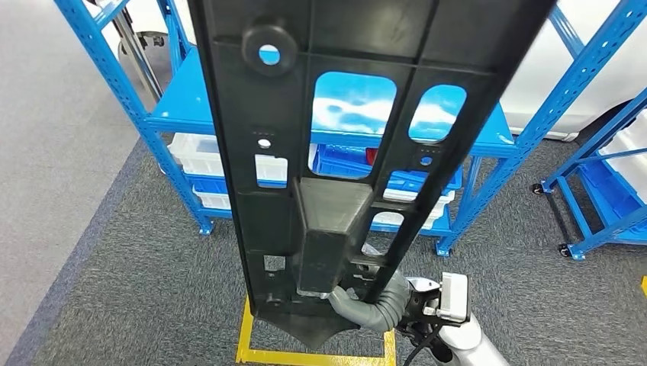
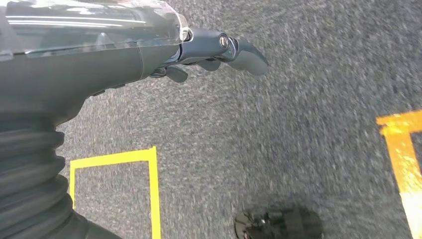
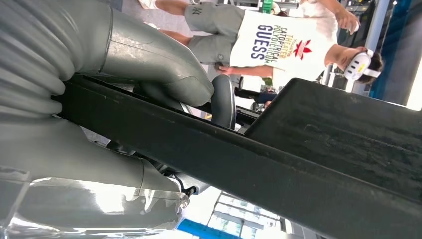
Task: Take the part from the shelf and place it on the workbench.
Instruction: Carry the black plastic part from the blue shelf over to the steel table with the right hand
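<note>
A long black plastic part (image 1: 336, 229), with cut-out windows and a boxy middle section, stands upright close in front of the head camera and hides much of the scene. My right hand (image 1: 374, 305) grips its lower end from the right. In the right wrist view the thumb (image 3: 149, 64) and fingers wrap around a black bar of the part (image 3: 298, 164). My left hand (image 2: 209, 55) hangs over grey carpet and holds nothing, its dark fingers (image 2: 244, 50) loosely extended.
A blue shelf rack (image 1: 183, 107) with white bins (image 1: 191, 152) and blue crates stands ahead behind the part. Another blue rack on casters (image 1: 603, 191) is at the right. Yellow tape (image 1: 252, 351) marks a square on the carpet. A person wearing a headset (image 3: 278, 45) stands nearby.
</note>
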`<state>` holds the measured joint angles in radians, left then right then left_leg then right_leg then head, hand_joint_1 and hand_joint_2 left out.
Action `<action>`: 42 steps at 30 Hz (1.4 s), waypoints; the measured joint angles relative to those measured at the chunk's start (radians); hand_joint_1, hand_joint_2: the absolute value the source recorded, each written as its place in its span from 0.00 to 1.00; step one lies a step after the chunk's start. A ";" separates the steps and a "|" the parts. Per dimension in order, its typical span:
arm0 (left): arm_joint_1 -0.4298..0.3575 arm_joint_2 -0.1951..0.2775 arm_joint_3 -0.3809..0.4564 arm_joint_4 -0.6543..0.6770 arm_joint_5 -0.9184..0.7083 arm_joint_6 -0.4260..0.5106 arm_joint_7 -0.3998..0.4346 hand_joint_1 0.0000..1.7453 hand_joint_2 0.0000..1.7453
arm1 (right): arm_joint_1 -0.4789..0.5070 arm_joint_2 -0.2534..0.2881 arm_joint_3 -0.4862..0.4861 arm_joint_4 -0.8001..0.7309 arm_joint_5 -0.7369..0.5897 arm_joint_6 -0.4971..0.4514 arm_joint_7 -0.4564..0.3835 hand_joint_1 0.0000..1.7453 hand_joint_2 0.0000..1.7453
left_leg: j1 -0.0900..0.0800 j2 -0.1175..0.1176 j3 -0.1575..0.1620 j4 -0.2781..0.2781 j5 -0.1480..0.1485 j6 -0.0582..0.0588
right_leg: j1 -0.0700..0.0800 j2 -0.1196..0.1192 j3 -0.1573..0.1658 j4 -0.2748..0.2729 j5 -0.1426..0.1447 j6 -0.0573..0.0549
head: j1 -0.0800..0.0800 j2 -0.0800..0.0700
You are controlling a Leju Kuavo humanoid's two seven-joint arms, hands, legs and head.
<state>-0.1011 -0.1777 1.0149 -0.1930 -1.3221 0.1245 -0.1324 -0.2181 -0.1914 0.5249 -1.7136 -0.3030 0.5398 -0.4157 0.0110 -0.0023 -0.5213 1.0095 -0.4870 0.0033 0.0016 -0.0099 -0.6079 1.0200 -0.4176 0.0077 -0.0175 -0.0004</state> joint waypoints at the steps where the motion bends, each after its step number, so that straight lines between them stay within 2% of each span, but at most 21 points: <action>1: 0.000 0.000 0.000 0.000 0.000 0.000 0.000 0.00 1.00 | 0.000 0.000 0.000 0.000 0.000 0.000 0.000 1.00 1.00 | 0.002 0.001 -0.005 -0.002 0.007 0.007 | -0.001 0.002 -0.006 0.009 -0.009 0.006 | 0.000 0.000; 3: -0.002 0.000 0.000 0.000 0.000 0.000 0.000 0.00 1.00 | 0.000 0.000 -0.001 0.000 -0.001 0.000 0.000 1.00 1.00 | 0.005 0.003 -0.018 -0.006 0.023 0.020 | -0.006 0.005 -0.036 0.080 -0.068 0.018 | 0.000 0.000; 5: -0.002 0.000 0.000 0.000 -0.002 0.000 0.001 0.00 1.00 | -0.001 0.000 -0.001 0.000 -0.001 0.001 0.000 1.00 1.00 | 0.004 0.004 -0.038 -0.005 0.037 0.023 | -0.009 0.006 -0.085 0.213 -0.148 0.027 | 0.000 0.000; 7: -0.002 0.000 0.000 0.000 -0.002 0.000 0.003 0.00 1.00 | 0.000 0.000 -0.001 0.000 -0.001 0.001 0.000 1.00 1.00 | 0.004 0.004 -0.057 -0.003 0.050 0.021 | -0.012 0.006 -0.096 0.280 -0.175 0.031 | 0.000 0.000; 8: -0.002 0.000 0.000 0.000 -0.003 0.000 0.005 0.00 1.00 | -0.001 0.000 -0.001 0.000 -0.001 0.001 0.000 1.00 1.00 | 0.004 0.004 -0.065 -0.002 0.055 0.019 | -0.014 0.006 -0.073 0.256 -0.161 0.031 | 0.000 0.000; 11: -0.003 0.000 0.000 0.000 -0.005 0.000 0.008 0.00 1.00 | -0.004 0.000 -0.002 0.000 -0.001 0.001 0.000 1.00 1.00 | 0.003 0.003 -0.078 0.003 0.067 0.009 | -0.013 0.006 0.057 0.049 -0.093 0.020 | 0.000 0.000; 12: -0.003 0.000 0.000 0.000 -0.005 0.000 0.009 0.00 1.00 | -0.006 0.000 -0.003 0.000 -0.001 0.001 -0.001 1.00 1.00 | 0.002 0.003 -0.081 0.004 0.071 0.004 | -0.010 0.006 0.081 0.005 -0.082 0.014 | 0.000 0.000; 16: -0.004 0.000 0.000 0.000 -0.009 0.002 0.014 0.00 1.00 | -0.017 0.000 -0.005 0.001 -0.009 0.003 0.000 1.00 1.00 | 0.001 0.003 -0.092 0.007 0.079 -0.021 | -0.007 0.007 0.075 -0.016 -0.060 -0.014 | 0.000 0.000; 17: -0.004 0.000 0.000 0.000 -0.009 0.003 0.015 0.00 1.00 | -0.023 0.000 -0.005 0.001 -0.012 0.003 0.001 1.00 1.00 | 0.001 0.002 -0.102 0.026 0.061 -0.025 | -0.010 0.006 0.070 -0.020 -0.053 -0.021 | 0.000 0.000; 19: -0.004 0.000 0.000 0.000 -0.010 0.004 0.015 0.00 1.00 | -0.035 0.001 -0.005 0.001 -0.019 0.000 0.006 1.00 1.00 | 0.001 0.002 -0.143 0.128 -0.011 -0.030 | -0.011 0.003 0.056 -0.023 -0.040 -0.032 | 0.000 0.000; 21: -0.004 0.000 -0.001 0.000 -0.011 0.005 0.014 0.00 1.00 | -0.040 0.001 -0.005 0.003 -0.025 -0.002 0.014 1.00 1.00 | 0.002 0.002 -0.186 0.261 -0.078 -0.035 | -0.008 0.002 0.042 -0.022 -0.031 -0.035 | 0.000 0.000; 22: -0.004 0.000 -0.001 0.000 -0.012 0.006 0.014 0.00 1.00 | -0.041 0.001 -0.005 0.005 -0.026 -0.003 0.016 1.00 1.00 | 0.002 0.002 -0.190 0.292 -0.088 -0.036 | -0.006 0.002 0.035 -0.021 -0.026 -0.035 | 0.000 0.000; 23: -0.004 0.000 -0.001 0.000 -0.012 0.006 0.013 0.00 1.00 | -0.041 0.001 -0.005 0.006 -0.027 -0.003 0.018 1.00 1.00 | 0.002 0.002 -0.174 0.281 -0.079 -0.035 | -0.005 0.002 0.031 -0.019 -0.023 -0.034 | 0.000 0.000; 27: -0.007 0.001 -0.001 0.000 -0.012 0.009 0.013 0.00 1.00 | -0.045 0.001 -0.005 0.007 -0.035 -0.006 0.018 1.00 1.00 | -0.003 0.001 -0.019 0.024 0.003 -0.017 | 0.000 0.003 0.019 -0.007 -0.015 -0.024 | 0.000 0.000; 30: -0.006 0.001 -0.001 0.000 -0.011 0.011 0.013 0.00 1.00 | -0.047 0.001 -0.004 0.007 -0.040 -0.006 0.018 1.00 1.00 | -0.005 0.001 -0.011 -0.005 0.011 -0.001 | 0.001 0.003 0.012 -0.007 -0.007 -0.007 | 0.000 0.000; 32: -0.004 0.001 0.000 0.000 -0.010 0.011 0.013 0.00 1.00 | -0.049 0.000 -0.004 0.007 -0.043 -0.006 0.018 1.00 1.00 | -0.002 0.003 -0.012 -0.012 0.021 0.012 | -0.002 0.006 0.002 0.013 -0.024 0.005 | 0.000 0.000; 35: -0.003 0.001 0.000 0.000 -0.009 0.012 0.013 0.00 1.00 | -0.053 -0.001 -0.004 0.010 -0.047 -0.006 0.018 1.00 1.00 | 0.000 0.005 -0.022 -0.015 0.032 0.023 | -0.009 0.008 -0.068 0.174 -0.118 0.020 | 0.000 0.000; 37: 0.000 0.000 0.000 0.000 -0.009 0.012 0.013 0.00 1.00 | -0.053 -0.001 -0.004 0.015 -0.053 -0.007 0.018 1.00 1.00 | 0.000 0.005 -0.029 -0.013 0.036 0.023 | -0.014 0.008 -0.109 0.273 -0.152 0.027 | 0.000 0.000; 38: 0.001 0.000 0.000 0.000 -0.009 0.012 0.013 0.00 1.00 | -0.053 -0.002 -0.004 0.017 -0.057 -0.007 0.018 1.00 1.00 | 0.000 0.005 -0.031 -0.012 0.037 0.022 | -0.016 0.008 -0.103 0.271 -0.140 0.028 | 0.000 0.000; 39: 0.002 0.000 0.000 0.000 -0.009 0.012 0.013 0.00 1.00 | -0.053 -0.002 -0.004 0.018 -0.061 -0.007 0.018 1.00 1.00 | 0.000 0.005 -0.032 -0.011 0.037 0.021 | -0.017 0.008 -0.078 0.227 -0.112 0.027 | 0.000 0.000; 42: 0.001 -0.001 0.000 0.000 -0.009 0.012 0.013 0.00 1.00 | -0.060 -0.002 -0.003 0.019 -0.070 -0.009 0.018 1.00 1.00 | -0.003 0.003 -0.036 -0.005 0.036 0.012 | -0.013 0.008 0.021 0.032 -0.038 0.015 | 0.000 0.000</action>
<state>-0.1001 -0.1787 1.0147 -0.1930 -1.3310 0.1368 -0.1194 -0.2776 -0.1936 0.5216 -1.6947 -0.3732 0.5305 -0.3974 0.0080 0.0009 -0.5578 1.0047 -0.4508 0.0148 -0.0118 -0.0019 -0.5865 1.0522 -0.4558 0.0227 -0.0176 -0.0004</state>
